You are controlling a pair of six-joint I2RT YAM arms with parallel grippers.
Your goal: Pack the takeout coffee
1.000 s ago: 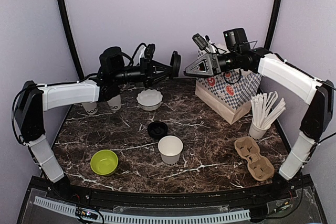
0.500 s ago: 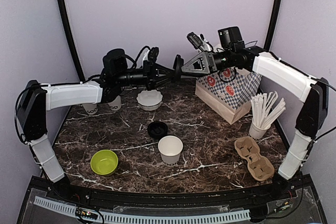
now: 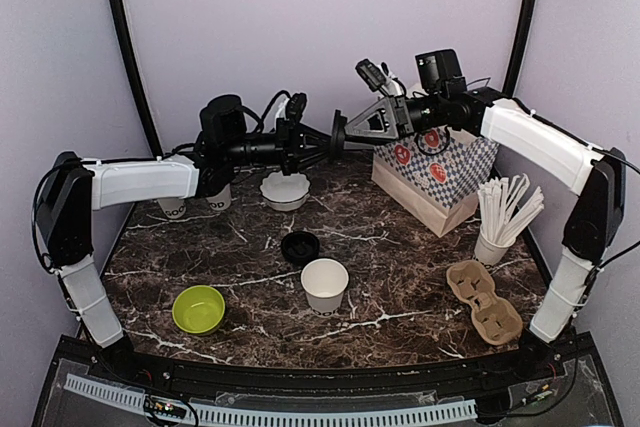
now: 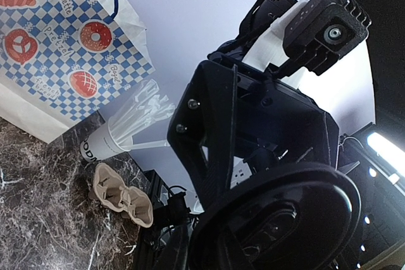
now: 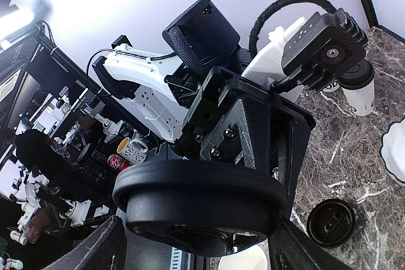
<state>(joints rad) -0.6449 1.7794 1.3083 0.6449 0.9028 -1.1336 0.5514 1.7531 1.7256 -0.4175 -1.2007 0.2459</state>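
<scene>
Coffee cup lidless near centre; left gripper clamps black lid mid-air; right gripper straddles it, grip unclear.

Three paper cups; two loose black lids; two bowls; one carrier; one bag; one straw cup

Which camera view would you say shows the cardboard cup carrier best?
The top external view: the cardboard cup carrier lies whole and unobstructed at near right, both wells visible. The left wrist view shows the carrier small, distant and at an oblique angle. The right wrist view does not show it.
</scene>
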